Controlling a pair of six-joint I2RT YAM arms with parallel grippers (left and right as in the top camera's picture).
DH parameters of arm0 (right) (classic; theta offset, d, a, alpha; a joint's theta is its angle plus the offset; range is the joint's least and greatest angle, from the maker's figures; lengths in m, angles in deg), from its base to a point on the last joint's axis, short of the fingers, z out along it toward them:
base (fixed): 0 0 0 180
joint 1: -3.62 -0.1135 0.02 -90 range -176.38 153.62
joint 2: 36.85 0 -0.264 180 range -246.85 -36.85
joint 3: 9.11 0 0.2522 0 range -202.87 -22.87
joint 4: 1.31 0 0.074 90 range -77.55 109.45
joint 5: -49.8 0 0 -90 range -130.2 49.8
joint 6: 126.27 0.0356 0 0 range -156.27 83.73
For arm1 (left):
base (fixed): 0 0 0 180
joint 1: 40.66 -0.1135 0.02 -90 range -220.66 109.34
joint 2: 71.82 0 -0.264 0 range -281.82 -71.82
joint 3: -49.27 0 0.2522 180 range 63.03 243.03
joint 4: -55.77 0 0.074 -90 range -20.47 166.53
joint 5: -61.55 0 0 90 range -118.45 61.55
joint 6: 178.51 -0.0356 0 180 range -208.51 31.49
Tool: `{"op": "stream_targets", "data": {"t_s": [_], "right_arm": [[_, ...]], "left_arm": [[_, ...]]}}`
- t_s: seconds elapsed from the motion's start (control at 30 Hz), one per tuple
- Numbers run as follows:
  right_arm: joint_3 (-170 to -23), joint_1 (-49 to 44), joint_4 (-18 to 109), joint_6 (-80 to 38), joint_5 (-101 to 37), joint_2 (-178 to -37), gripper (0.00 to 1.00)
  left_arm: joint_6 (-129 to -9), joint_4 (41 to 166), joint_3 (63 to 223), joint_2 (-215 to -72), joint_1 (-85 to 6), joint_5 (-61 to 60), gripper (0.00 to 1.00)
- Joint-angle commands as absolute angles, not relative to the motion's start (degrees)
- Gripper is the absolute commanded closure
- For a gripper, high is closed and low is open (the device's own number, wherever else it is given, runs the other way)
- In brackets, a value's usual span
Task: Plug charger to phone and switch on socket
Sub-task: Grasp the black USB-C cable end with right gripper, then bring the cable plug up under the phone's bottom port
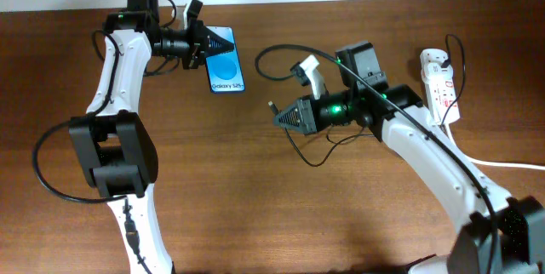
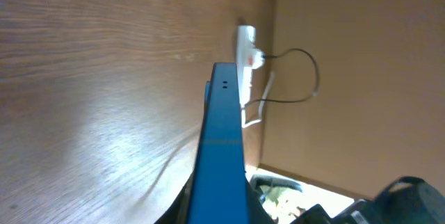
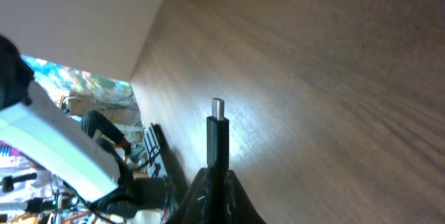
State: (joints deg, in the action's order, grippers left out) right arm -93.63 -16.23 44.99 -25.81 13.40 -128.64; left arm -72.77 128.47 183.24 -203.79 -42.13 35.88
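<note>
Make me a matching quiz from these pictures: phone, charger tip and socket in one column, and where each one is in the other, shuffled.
1 phone
2 charger tip
3 socket

A held in the right end effector
B lying on the table, ungripped
C held in the left end effector

Pairs: 1-C, 2-A, 3-B

You'll find the phone (image 1: 226,71) upper left of centre, the socket (image 1: 439,87) far right, and the charger (image 1: 272,104) tip between them.
</note>
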Motion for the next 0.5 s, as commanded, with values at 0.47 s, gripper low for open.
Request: {"op": "stream_targets", "data": {"t_s": [0.47], "right_arm": [[-52.6, -25.2, -22.1, 31.1, -10.9, -113.1, 0.96]], "left_arm": [[-62.3, 111.5, 183.5, -201.9, -30.8, 48.9, 1.00]]}}
